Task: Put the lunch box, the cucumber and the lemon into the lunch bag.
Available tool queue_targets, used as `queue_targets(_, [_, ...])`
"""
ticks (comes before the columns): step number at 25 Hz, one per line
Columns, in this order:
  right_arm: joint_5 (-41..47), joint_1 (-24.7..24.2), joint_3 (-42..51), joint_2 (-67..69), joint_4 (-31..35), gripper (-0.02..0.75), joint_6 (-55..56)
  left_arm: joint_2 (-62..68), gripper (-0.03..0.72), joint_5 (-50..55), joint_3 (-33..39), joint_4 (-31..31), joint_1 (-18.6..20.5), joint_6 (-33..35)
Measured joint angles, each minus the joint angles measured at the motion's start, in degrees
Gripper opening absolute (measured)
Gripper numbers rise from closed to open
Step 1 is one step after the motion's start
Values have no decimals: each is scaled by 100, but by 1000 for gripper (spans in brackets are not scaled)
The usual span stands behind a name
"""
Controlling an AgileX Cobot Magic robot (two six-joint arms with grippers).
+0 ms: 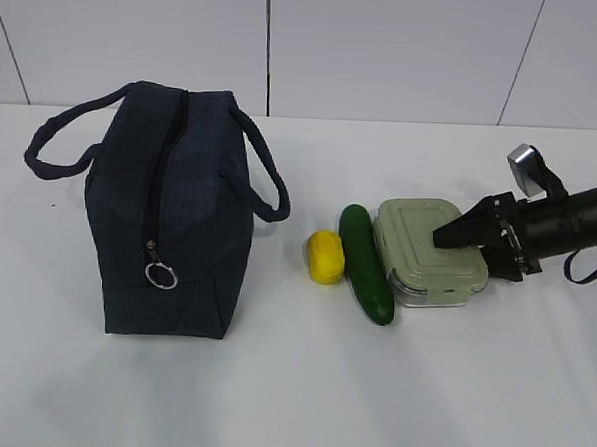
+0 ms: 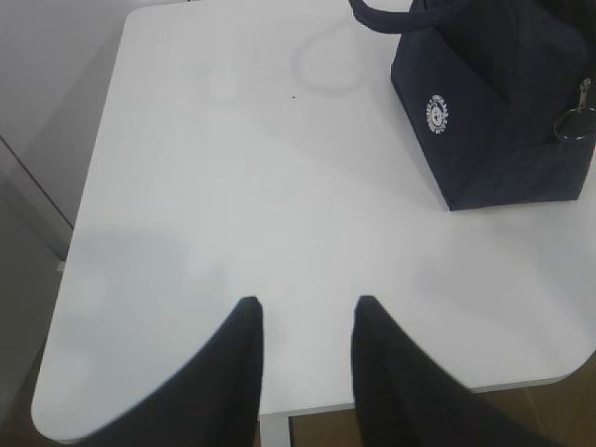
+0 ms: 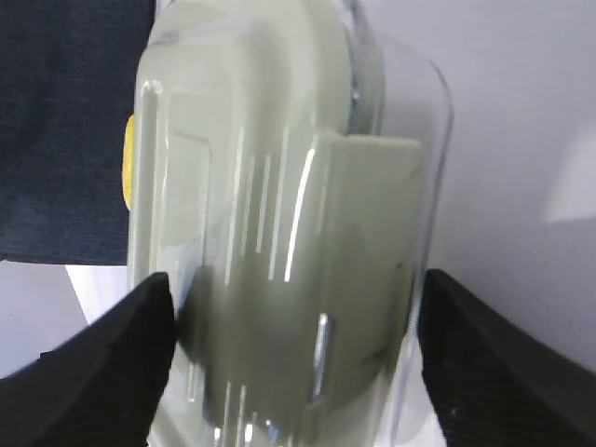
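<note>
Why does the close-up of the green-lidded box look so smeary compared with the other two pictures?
In the right wrist view the lunch box fills the frame very near the lens, so it is out of focus, with streaky glare on its lid. The exterior view is evenly lit and sharp, with soft shadows. In the left wrist view the lunch bag looks clear; only the near fingers blur.

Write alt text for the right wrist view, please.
The right gripper stands open with its fingers either side of the lunch box, which fills the frame, green lid on. A sliver of the lemon and the dark lunch bag show behind.
</note>
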Motion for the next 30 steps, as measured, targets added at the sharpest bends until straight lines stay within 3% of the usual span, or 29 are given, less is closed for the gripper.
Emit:
queue_targets(7, [28,12,-194,25,-197,567,302,0,235,0,0,0,0,0])
queue_targets(16, [134,12,-243,25,-204,402,458,0,235,0,0,0,0,0])
queue_targets(30, [142,12,-243,25,-194,390,496,30,235,-124,-38,-78,0,0])
